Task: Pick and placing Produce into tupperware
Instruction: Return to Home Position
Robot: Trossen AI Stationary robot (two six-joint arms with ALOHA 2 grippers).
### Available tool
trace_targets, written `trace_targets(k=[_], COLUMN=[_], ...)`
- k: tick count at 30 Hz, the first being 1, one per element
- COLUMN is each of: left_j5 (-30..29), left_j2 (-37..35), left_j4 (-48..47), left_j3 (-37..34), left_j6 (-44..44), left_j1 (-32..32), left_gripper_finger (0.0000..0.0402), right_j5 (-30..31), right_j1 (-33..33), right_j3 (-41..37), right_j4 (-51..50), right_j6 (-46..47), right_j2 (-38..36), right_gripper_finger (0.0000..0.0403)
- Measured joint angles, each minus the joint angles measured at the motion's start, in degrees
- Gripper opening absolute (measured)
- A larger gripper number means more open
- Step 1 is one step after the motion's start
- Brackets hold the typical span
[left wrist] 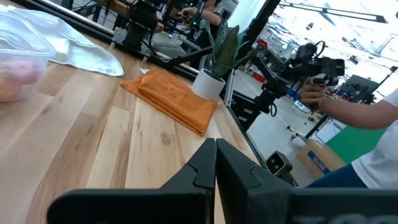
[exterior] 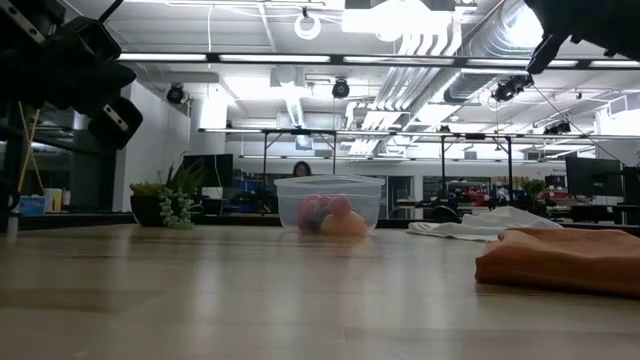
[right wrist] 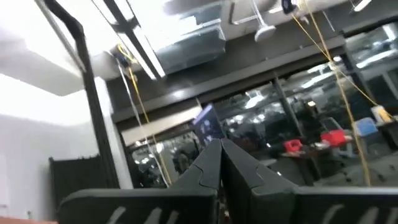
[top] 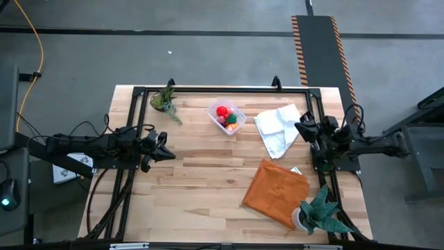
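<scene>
Wooden table [top: 208, 180]: produce [top: 226, 117] lies inside the tupperware [top: 212, 109] at far centre. Left gripper [left wrist: 216, 149] and right gripper [right wrist: 220, 146], fingers pressed together, empty, hang at opposite edges; filling looks finished.

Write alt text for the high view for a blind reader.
A clear tupperware holding red, orange and green produce sits at the far middle of the table. The left gripper waits at the left side, the right gripper at the right, near a white cloth and an orange cloth.
</scene>
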Motion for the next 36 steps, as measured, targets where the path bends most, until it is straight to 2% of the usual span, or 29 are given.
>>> trace_targets(k=[4, 11, 18, 24, 36], left_j5=[0.0, 0.01, 0.01, 0.02, 0.01], left_j2=[0.0, 0.0, 0.0, 0.0, 0.0], left_j4=[0.0, 0.0, 0.0, 0.0, 0.01], left_j3=[0.0, 0.0, 0.0, 0.0, 0.0], left_j6=[0.01, 0.01, 0.01, 0.01, 0.03], left_j1=[0.0, 0.0, 0.0, 0.0, 0.01], left_gripper_finger=[0.0002, 0.0001, 0.0003, 0.0001, 0.0001], right_j5=[-5.51, -8.55, -10.43, -10.86, -12.52], right_j1=[-1.41, -2.08, -2.1, -2.14, -4.31], right_j3=[-2.34, -2.7, -2.71, -2.71, -2.73], right_j4=[5.56, 2.74, -9.26, -19.01, -26.52], right_j6=[0.67, -0.97, -2.32, -7.23, -8.86], right_j2=[-0.03, -0.01, -0.01, 0.01, 0.01], right_gripper_finger=[0.0, 0.0, 0.0, 0.0, 0.0])
